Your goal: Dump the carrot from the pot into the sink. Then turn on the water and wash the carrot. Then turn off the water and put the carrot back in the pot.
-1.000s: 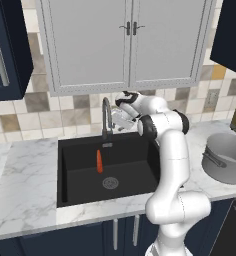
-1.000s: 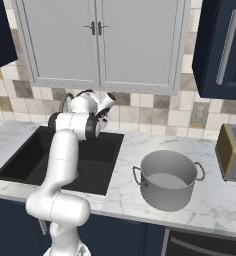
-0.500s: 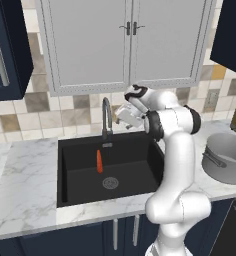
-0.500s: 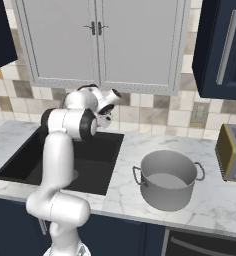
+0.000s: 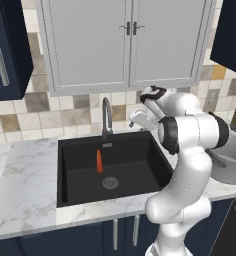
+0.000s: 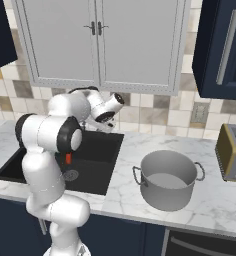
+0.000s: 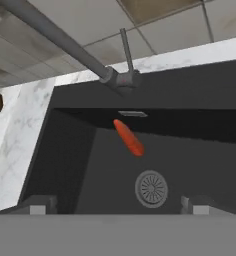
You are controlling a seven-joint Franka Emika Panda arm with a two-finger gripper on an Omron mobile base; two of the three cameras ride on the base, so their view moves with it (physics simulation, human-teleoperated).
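Note:
The orange-red carrot (image 5: 99,161) lies on the floor of the black sink (image 5: 65,175), just behind the round drain (image 7: 151,188). In the hand view the carrot (image 7: 129,137) slants below the faucet's base. No water runs from the arched grey faucet (image 5: 107,117). My gripper (image 5: 135,120) hangs above the sink's back right corner, to the right of the faucet and apart from it. It is open, and its fingertips (image 7: 37,205) stand wide with nothing between them. The grey metal pot (image 6: 170,180) stands on the counter right of the sink (image 6: 102,150).
White marble counter (image 5: 25,200) rims the sink. A toaster (image 6: 232,150) stands at the far right by the tiled wall. Grey cabinet doors (image 5: 125,45) hang above the faucet. The faucet's thin lever (image 7: 126,50) sticks up from its base.
The gripper has gone from shut to open and has drawn back to the right, away from the faucet. The carrot and the pot have not moved.

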